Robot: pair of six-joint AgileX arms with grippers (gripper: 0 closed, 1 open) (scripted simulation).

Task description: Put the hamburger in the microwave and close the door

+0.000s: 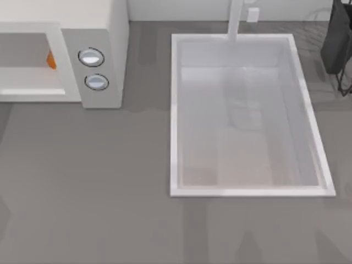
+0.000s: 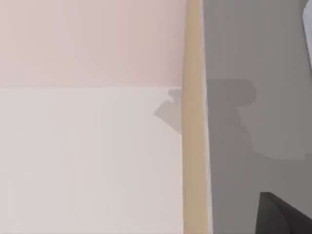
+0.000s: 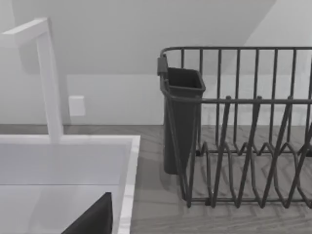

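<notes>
The off-white microwave (image 1: 113, 52) stands at the table's far left, with two round knobs (image 1: 91, 56) stacked on its side panel. Its front cavity (image 1: 25, 52) is open to view. An orange sliver of the hamburger (image 1: 50, 59) shows inside the cavity, at the edge by the knob panel. In the left wrist view a flat white panel (image 2: 92, 156) with a tan edge (image 2: 193, 146) lies close up; I cannot tell whether it is the door. A dark part of my left gripper (image 2: 285, 217) shows beside it. A dark part of my right gripper (image 3: 92, 219) sits over the sink's corner.
A large white sink basin (image 1: 176, 110) takes up the middle and right of the table, with a white faucet (image 1: 235, 19) at its far rim. A dark wire dish rack (image 3: 243, 146) with a cutlery cup (image 3: 181, 117) stands at the far right. Bare grey tabletop (image 1: 88, 181) lies at the front left.
</notes>
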